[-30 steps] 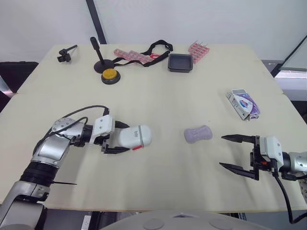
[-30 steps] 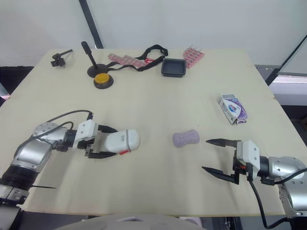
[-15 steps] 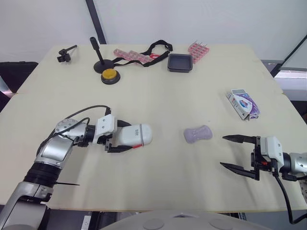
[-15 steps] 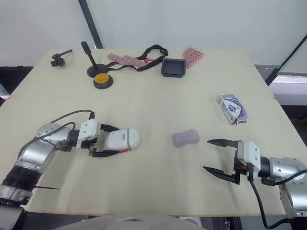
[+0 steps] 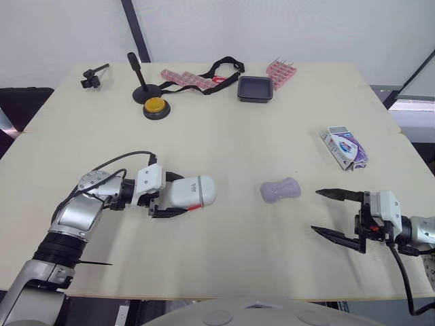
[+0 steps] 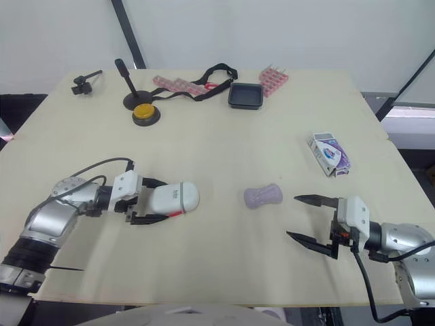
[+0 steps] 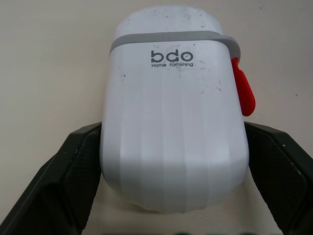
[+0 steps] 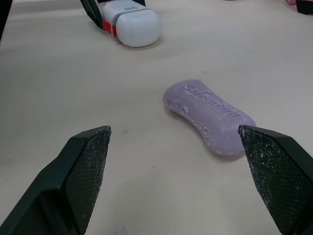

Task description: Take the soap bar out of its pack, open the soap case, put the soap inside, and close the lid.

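**Left gripper clasping the soap case; soap bar lying bare on the table**

The beige table is carrying everything, and the purple soap bar is serving as the reference here. The bar is lying unwrapped on the bare tabletop, touching nothing.

The left gripper is reaching in well to the left of the soap bar. Its two black fingers are pressing against the opposite sides of the white soap case, grasping it. The case is lying on its side on the table with its lid on and its rounded end pointing toward the soap bar. In the left wrist view a red latch is sticking out from the case's side beside a grey band.

The right gripper is hanging to the right of the soap bar and nearer the robot. Its fingers are spreading wide apart, gripping nothing.

The soap pack is lying to the right of the soap bar and farther from the robot, well apart from it.

Far beyond the soap bar, a black strap is curling beside a square black tray. A yellow button is sitting farther left, far from the soap bar.
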Controlling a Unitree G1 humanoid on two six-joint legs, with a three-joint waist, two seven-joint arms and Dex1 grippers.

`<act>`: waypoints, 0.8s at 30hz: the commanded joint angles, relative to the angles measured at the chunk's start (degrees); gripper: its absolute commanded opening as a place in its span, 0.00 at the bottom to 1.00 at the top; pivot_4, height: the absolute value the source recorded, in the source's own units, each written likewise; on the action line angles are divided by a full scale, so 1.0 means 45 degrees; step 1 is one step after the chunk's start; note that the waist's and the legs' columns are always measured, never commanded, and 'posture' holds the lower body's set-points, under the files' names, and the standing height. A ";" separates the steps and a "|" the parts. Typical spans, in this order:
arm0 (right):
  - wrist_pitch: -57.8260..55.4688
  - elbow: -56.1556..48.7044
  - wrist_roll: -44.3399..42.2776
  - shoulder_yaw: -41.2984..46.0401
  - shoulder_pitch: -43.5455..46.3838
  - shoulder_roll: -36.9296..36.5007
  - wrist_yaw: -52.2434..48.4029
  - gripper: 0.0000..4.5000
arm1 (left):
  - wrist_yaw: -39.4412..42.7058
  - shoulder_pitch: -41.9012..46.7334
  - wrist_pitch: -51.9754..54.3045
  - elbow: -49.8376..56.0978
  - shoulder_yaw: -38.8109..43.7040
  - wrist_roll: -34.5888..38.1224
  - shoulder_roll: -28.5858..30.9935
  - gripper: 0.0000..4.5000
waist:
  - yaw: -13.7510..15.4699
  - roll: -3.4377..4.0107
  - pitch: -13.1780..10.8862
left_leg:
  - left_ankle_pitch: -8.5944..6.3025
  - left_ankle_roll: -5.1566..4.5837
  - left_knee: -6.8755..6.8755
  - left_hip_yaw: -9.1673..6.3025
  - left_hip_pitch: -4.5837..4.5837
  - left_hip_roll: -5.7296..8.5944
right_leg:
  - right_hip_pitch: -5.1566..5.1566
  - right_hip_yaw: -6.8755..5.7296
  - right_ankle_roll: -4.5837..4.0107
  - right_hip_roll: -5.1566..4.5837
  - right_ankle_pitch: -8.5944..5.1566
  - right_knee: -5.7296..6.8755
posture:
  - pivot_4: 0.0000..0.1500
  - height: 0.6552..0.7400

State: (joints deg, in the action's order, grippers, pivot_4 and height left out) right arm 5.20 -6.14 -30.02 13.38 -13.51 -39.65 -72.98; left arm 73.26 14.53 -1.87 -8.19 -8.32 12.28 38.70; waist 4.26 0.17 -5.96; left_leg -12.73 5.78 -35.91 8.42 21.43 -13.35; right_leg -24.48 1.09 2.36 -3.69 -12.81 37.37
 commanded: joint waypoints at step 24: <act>-0.0015 -0.0472 -0.0081 0.0017 0.0016 0.0034 0.0350 1.00 | -0.0507 0.0276 -0.0045 0.0108 -0.0170 -0.0118 -0.0234 0.87 | -0.0001 0.0000 0.0000 | -0.0001 0.0001 0.0003 0.0000 0.0002 0.0000 | 0.0000 0.0007 0.0001 0.0000 0.0000 -0.0003 | 1.00 0.87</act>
State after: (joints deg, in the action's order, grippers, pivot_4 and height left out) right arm 4.51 -7.32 -30.49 12.64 -13.62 -39.07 -71.50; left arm 71.43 14.91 -1.76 -8.23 -9.82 11.63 37.55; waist 4.26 0.17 -5.96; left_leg -12.73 5.78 -35.89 8.42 21.44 -13.35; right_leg -24.48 1.12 2.36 -3.69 -12.81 37.35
